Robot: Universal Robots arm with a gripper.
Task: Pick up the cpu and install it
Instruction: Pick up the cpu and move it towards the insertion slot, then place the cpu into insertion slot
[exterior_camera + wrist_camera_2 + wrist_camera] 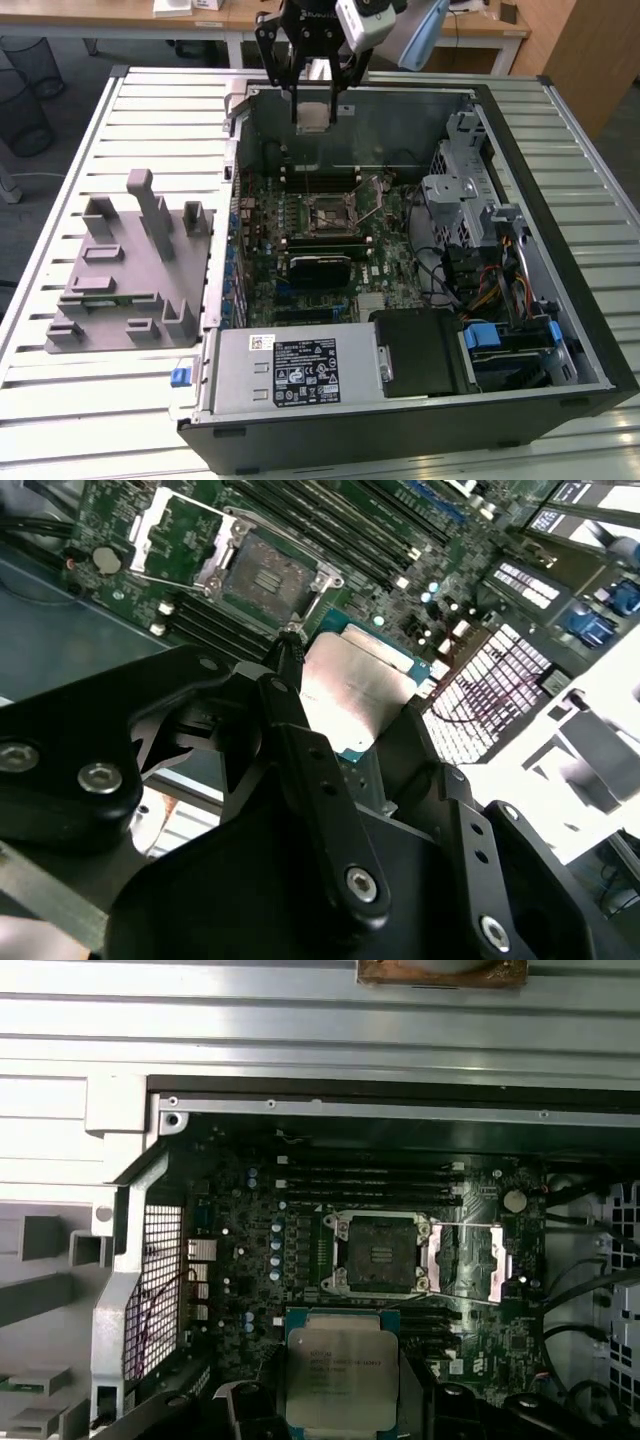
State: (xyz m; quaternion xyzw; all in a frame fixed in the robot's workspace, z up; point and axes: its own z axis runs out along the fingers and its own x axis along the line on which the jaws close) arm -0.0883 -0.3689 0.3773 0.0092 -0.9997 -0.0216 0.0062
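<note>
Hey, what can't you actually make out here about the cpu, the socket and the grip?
cpu underside: faces away from every camera.
cpu's near edge, second wrist view: covered by the black jaws.
One cpu edge, first wrist view: cut off by the frame.
socket contacts, exterior view: too small to tell.

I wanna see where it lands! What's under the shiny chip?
The gripper holds the cpu in the air above the open computer. Below lies the green motherboard, its open socket showing beside the chip. The patch of board straight behind the chip is covered.
</note>
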